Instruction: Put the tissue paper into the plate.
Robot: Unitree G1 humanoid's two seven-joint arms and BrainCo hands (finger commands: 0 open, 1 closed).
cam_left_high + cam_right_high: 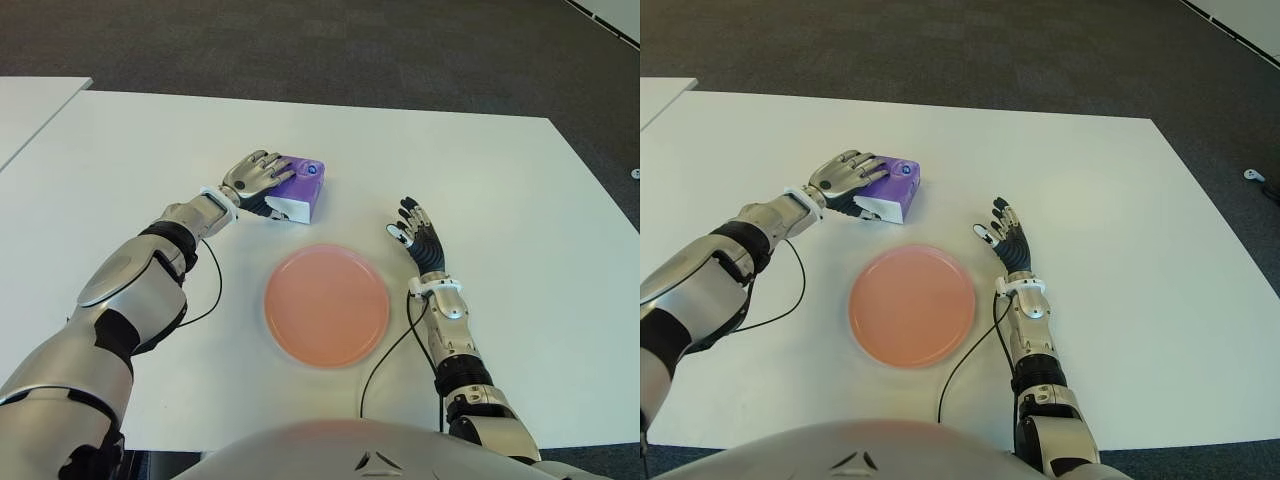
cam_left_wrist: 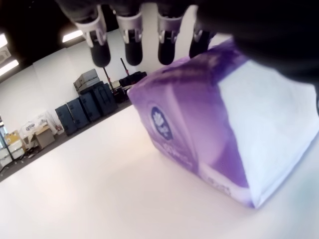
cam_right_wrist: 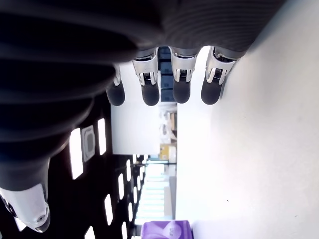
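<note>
On the table (image 1: 520, 200), the plate (image 1: 327, 305) lies near the robot's edge, between the two arms. The tissue pack (image 1: 298, 190) sits behind the plate and a little to its left, apart from it, with the left hand (image 1: 255, 178) over its top from the left side, fingers draped on the pack. The right hand (image 1: 420, 236) shows just right of the plate's far edge, apart from it and well right of the pack, fingers spread and holding nothing.
</note>
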